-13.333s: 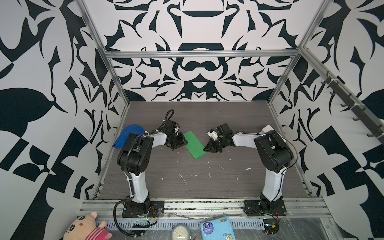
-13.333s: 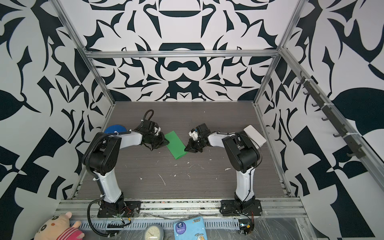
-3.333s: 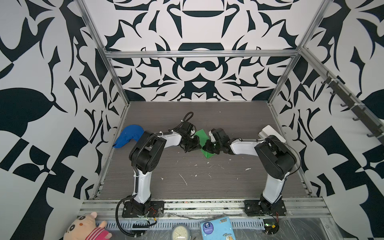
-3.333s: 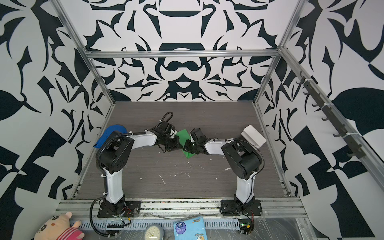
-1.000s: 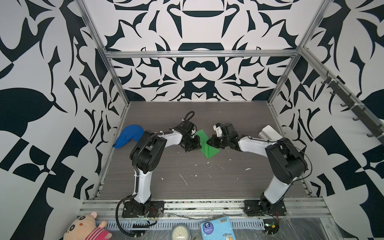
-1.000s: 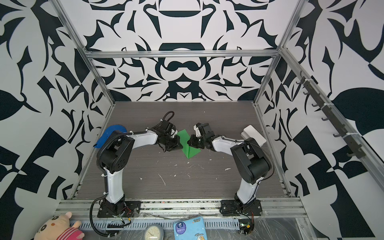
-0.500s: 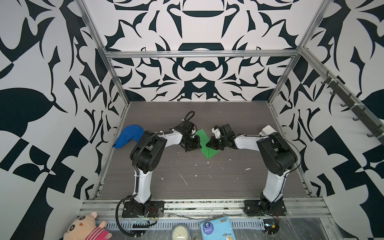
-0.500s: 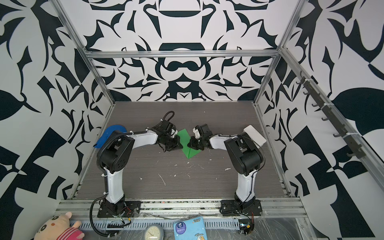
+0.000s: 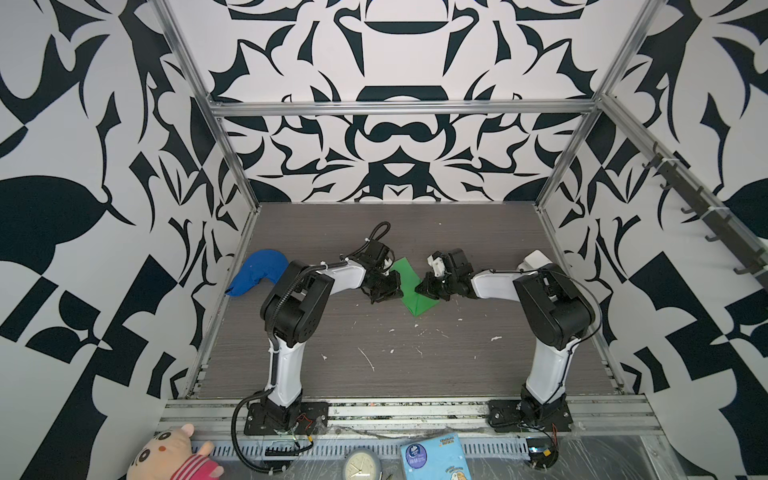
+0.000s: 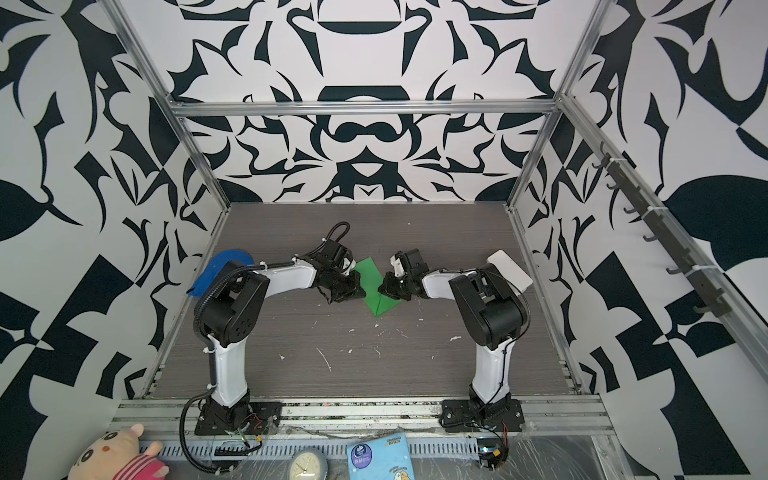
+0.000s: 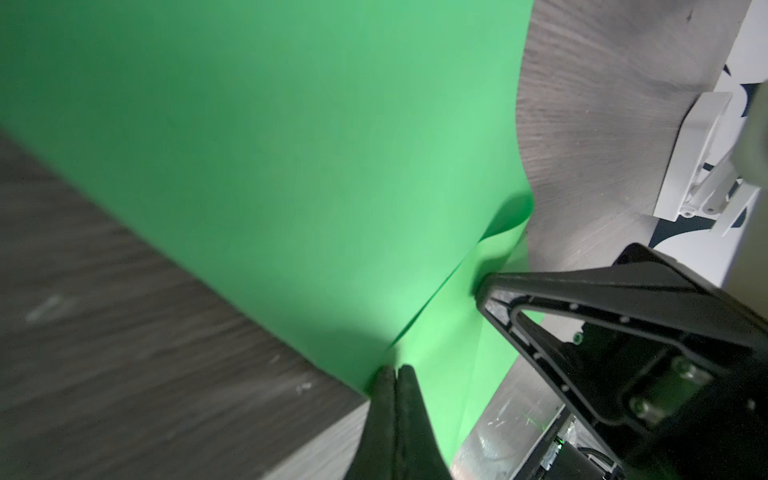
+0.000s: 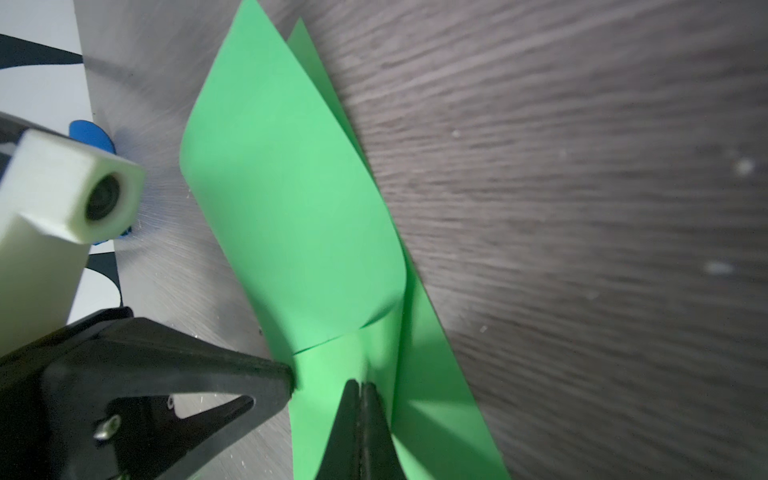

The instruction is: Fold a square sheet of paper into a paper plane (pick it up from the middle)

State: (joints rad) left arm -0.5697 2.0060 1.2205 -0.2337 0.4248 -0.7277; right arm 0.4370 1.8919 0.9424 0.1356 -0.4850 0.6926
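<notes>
The square sheet of paper, bright green, lies mid-table folded to a point towards the front; it shows in both top views. One flap curls up loosely off the lower layer. My left gripper is shut, its tips touching the paper's left edge. My right gripper is shut too, its tips pressed down on the paper beside a crease. No paper shows between either pair of jaws. The two grippers face each other across the sheet.
A blue cloth cap lies at the left wall. A white box sits by the right wall. Small white scraps dot the front of the table. A plush toy, clock and blue pack lie past the front rail.
The right arm's elbow has swung back inward and its gripper has shifted slightly right onto the paper. The left arm and the paper have moved to the right.
</notes>
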